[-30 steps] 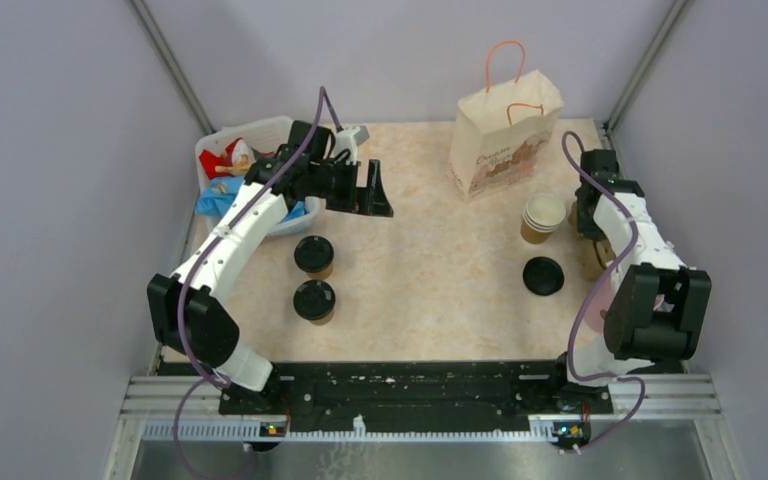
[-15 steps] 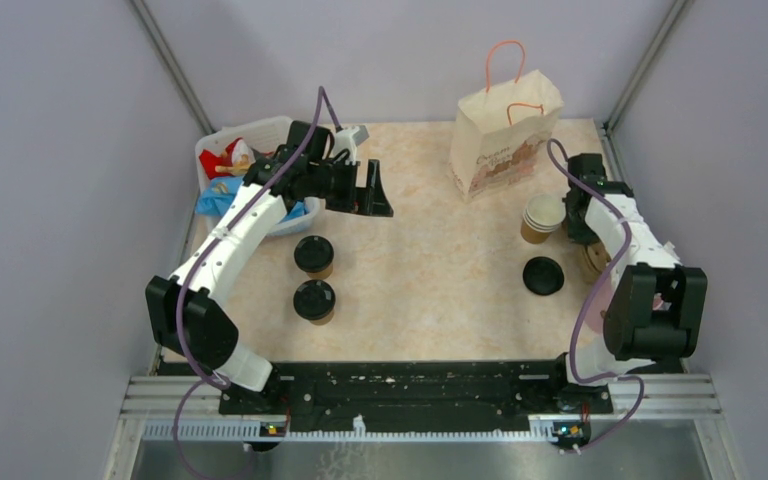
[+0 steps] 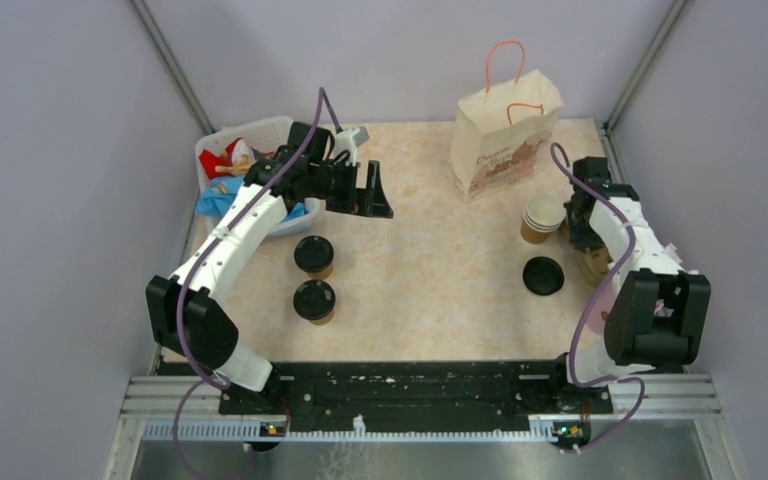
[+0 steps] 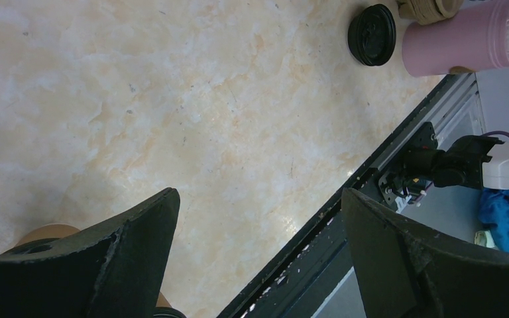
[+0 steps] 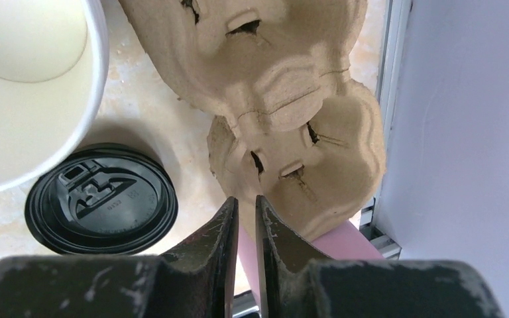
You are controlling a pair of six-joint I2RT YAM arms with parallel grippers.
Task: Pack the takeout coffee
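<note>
Two brown paper cups with black lids [image 3: 313, 255] [image 3: 314, 300] stand at the left of the table. My left gripper [image 3: 370, 190] hangs open and empty above the table behind them; one lidded cup shows at the bottom left of the left wrist view [image 4: 40, 235]. My right gripper [image 3: 584, 240] is at the right edge, jaws almost closed on the rim of the brown pulp cup tray [image 5: 285, 99], seen in the right wrist view [image 5: 245, 199]. An open cup with a cream inside [image 5: 26, 86] and a loose black lid [image 5: 99, 199] lie just left of it.
A paper bag [image 3: 505, 135] with orange handles stands at the back. A white bin [image 3: 222, 142] of packets sits at the back left. The open cup stack [image 3: 543, 215], loose lid [image 3: 543, 275] and pink cup [image 5: 344, 242] crowd the right edge by the wall.
My right arm has swung its wrist forward and slightly left, toward the tray. The left arm and the lidded cups have not moved.
</note>
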